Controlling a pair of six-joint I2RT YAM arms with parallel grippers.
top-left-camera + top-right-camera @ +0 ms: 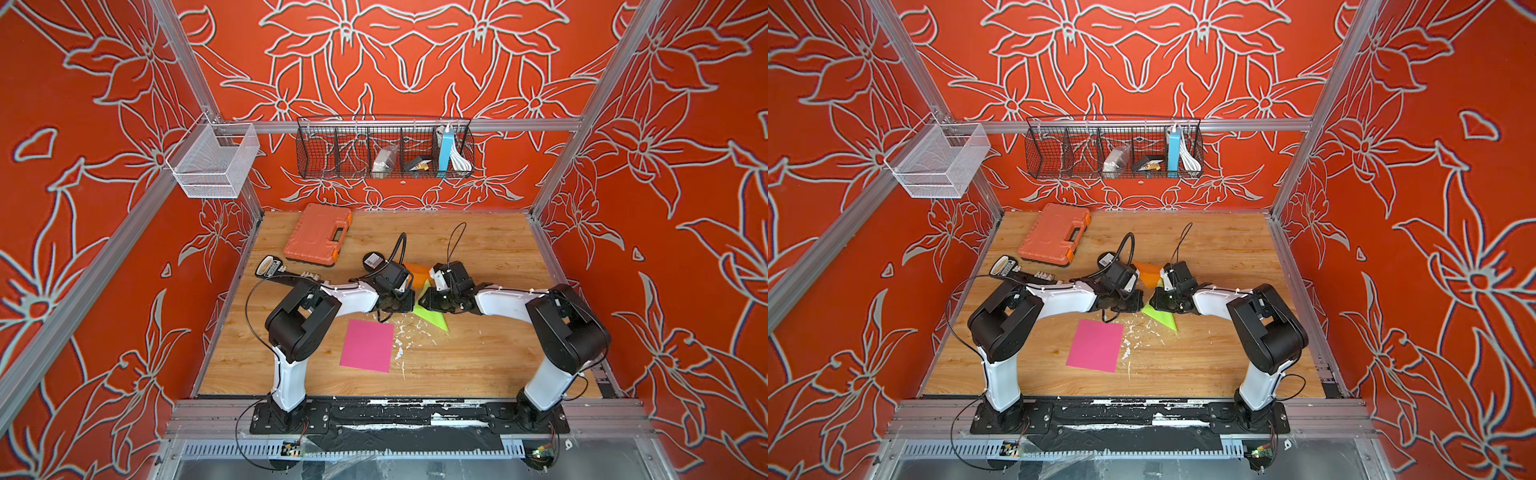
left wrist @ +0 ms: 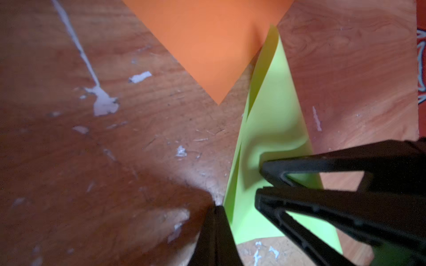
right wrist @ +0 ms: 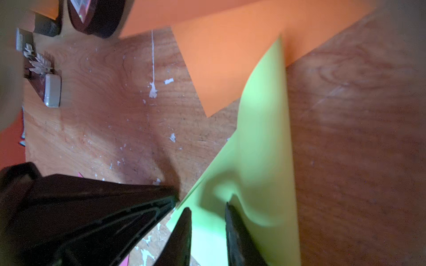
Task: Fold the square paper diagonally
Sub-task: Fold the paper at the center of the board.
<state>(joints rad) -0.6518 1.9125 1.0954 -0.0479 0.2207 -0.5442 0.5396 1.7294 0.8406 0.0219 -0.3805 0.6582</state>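
The square paper, lime green (image 1: 434,316) (image 1: 1163,318) (image 2: 276,110) (image 3: 260,138), lies mid-table doubled over into a long triangle, its upper layer bulging off the lower one. My left gripper (image 1: 410,303) (image 1: 1140,302) (image 2: 217,208) is shut, its tip against the paper's edge; I cannot tell whether it pinches the sheet. My right gripper (image 1: 428,303) (image 1: 1152,302) (image 3: 207,207) is over the paper from the opposite side. It is open, with green showing between its jaws. One of its fingers (image 3: 232,221) presses into the raised layer.
An orange sheet (image 1: 417,272) (image 2: 212,46) lies just behind the green one. A flat pink sheet (image 1: 368,345) sits nearer the front. An orange tool case (image 1: 318,235) and a black tool (image 1: 270,266) lie at back left. White flecks (image 1: 401,345) dot the wood.
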